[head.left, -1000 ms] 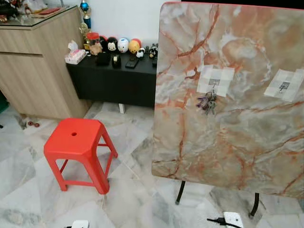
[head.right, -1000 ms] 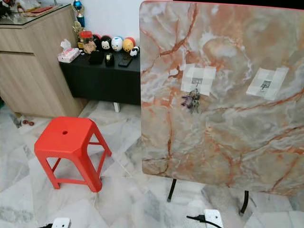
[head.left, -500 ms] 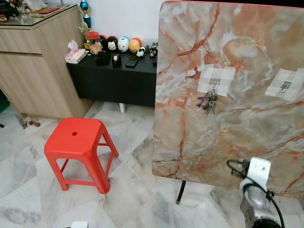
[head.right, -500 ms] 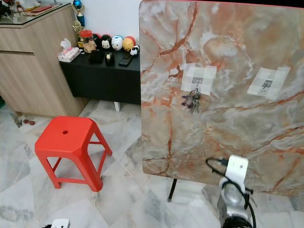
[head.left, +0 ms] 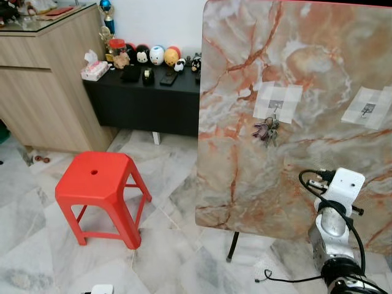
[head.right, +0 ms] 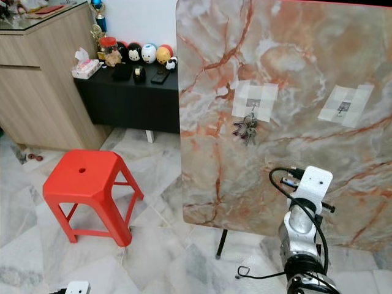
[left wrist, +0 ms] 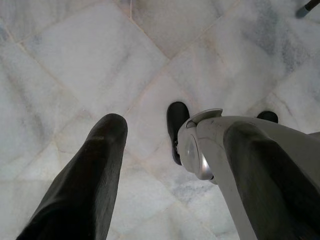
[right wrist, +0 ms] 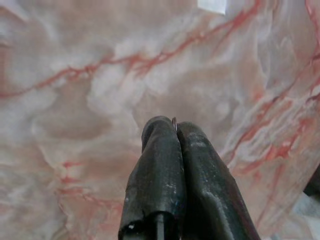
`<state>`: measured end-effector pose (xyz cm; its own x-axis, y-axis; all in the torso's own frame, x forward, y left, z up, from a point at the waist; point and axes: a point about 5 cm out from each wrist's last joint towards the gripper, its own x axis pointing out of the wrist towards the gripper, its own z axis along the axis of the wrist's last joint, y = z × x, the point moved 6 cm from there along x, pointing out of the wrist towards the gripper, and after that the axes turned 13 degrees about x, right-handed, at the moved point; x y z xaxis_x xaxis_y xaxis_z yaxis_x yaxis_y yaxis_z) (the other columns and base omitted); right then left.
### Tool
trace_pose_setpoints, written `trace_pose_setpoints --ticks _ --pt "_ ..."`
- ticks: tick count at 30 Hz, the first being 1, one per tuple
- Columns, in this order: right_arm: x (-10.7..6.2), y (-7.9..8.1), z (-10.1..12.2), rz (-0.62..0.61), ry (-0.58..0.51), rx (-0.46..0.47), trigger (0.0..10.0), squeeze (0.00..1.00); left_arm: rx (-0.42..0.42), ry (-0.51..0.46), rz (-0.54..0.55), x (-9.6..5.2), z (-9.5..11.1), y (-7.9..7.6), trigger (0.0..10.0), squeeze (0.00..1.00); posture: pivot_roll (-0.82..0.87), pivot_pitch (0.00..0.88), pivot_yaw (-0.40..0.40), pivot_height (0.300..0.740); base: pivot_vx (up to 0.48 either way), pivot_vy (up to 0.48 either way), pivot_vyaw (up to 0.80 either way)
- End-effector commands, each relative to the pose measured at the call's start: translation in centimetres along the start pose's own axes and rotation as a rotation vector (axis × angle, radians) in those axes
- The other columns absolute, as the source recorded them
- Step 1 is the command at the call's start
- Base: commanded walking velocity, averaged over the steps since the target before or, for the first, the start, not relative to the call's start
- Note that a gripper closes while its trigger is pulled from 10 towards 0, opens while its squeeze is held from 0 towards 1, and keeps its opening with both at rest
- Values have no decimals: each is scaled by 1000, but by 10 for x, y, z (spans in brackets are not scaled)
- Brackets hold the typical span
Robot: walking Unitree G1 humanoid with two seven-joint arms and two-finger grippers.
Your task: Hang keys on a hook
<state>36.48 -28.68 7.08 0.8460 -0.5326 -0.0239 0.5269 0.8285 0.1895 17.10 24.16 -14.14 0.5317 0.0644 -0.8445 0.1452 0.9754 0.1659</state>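
Between the pressed-together fingers of the right gripper (right wrist: 175, 131) a thin sliver of metal ring peeks out at the tips, which suggests it is pinching a key ring, though the keys themselves cannot be made out. Straight ahead of those fingers lies the marble board (head.left: 306, 122), close, with a corner of white tape at the far edge of the wrist view. From the head views the right arm (head.right: 301, 229) is raised in front of the lower part of the board; above it and toward the robot's left hangs a bunch of keys (head.left: 266, 130) on a taped hook (head.left: 276, 105), and above it on the other side sits a second taped hook (head.left: 367, 110) that looks bare. Judging by this, one bunch is already hung, and what remains is to lift the pinched ring up to the bare hook and slip it on. Well away, the left gripper (left wrist: 165, 155) hangs idle over the marble floor (left wrist: 75, 60), fingers spread apart.
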Motion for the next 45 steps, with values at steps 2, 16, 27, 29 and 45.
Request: trace_pose_setpoints --ticks 2,16,27,29,45 --pt "3 2 18 -5 -81 -6 10000 0 -23 8 5 -1 -4 0 10000 0 -25 0 -60 740 0 0 0" --pt "0 -6 47 -126 -194 16 10000 0 -28 6 7 -1 -4 0 10000 0 -26 0 -57 740 0 0 0" --pt "-9 -11 53 -188 -226 5 10000 0 -45 0 7 -1 -4 0 10000 0 -16 0 -62 740 0 0 0" --pt "-13 -23 56 -272 -236 21 10000 0 -45 -1 7 -1 -4 0 10000 0 -19 0 -60 740 0 0 0" --pt "-16 -41 59 -411 -214 -121 10000 0 -49 -6 4 -1 -3 1 10000 0 -18 0 -52 740 0 0 0"
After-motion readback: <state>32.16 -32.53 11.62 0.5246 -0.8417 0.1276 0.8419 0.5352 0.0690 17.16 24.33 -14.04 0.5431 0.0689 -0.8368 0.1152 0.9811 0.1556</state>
